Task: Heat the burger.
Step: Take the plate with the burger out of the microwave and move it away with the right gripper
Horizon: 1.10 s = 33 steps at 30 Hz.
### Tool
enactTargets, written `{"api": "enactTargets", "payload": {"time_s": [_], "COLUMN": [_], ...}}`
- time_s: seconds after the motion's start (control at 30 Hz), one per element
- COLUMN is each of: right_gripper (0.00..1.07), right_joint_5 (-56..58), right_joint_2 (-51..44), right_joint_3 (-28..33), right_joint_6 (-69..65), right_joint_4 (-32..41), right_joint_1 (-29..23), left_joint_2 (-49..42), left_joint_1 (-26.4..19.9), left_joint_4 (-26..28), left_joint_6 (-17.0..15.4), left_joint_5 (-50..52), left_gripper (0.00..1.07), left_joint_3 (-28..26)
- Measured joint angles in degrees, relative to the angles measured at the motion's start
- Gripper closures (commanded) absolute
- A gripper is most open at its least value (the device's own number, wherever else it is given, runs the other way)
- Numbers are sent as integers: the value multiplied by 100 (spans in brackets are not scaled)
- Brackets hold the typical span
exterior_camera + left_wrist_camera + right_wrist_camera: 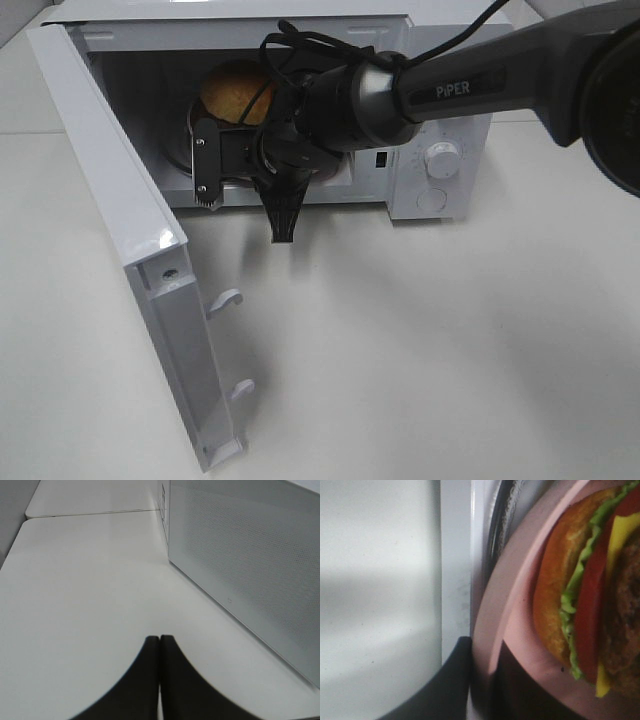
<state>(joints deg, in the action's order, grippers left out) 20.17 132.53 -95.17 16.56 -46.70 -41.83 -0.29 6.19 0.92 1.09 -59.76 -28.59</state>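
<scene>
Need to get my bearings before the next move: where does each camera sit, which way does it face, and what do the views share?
Exterior high: above, looking down at the open microwave and its door; right arm reaches in, burger behind it.
Left wrist: well above the table, facing along the door; shut left gripper shows.
Right wrist: at the microwave's mouth, close on burger and plate, right gripper clamped on the plate's rim.
Shared: burger in exterior and right wrist.

High view looks down at microwave (300, 110) front, left wrist well above the table beside it — right wrist inside, close.
</scene>
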Motion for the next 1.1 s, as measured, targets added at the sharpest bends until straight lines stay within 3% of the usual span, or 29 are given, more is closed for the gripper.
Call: {"api": "enactTargets", "payload": {"time_s": [0.57,1.1], "right_gripper": [107,107], "right_joint_5": [275,-510], "right_joint_2": [-447,-1673], "right_joint_3": [126,2011], "right_joint_6": [1375,2252], "right_joint_4": [1152,1146], "right_joint_1": [0,0], "left_joint_2": [0,0], "left_joint_1": [0,0], "left_joint_4": [0,0], "left_joint_6": [0,0], "left_joint_5": [0,0], "left_gripper": [107,107], "left_joint_3": [0,0]}}
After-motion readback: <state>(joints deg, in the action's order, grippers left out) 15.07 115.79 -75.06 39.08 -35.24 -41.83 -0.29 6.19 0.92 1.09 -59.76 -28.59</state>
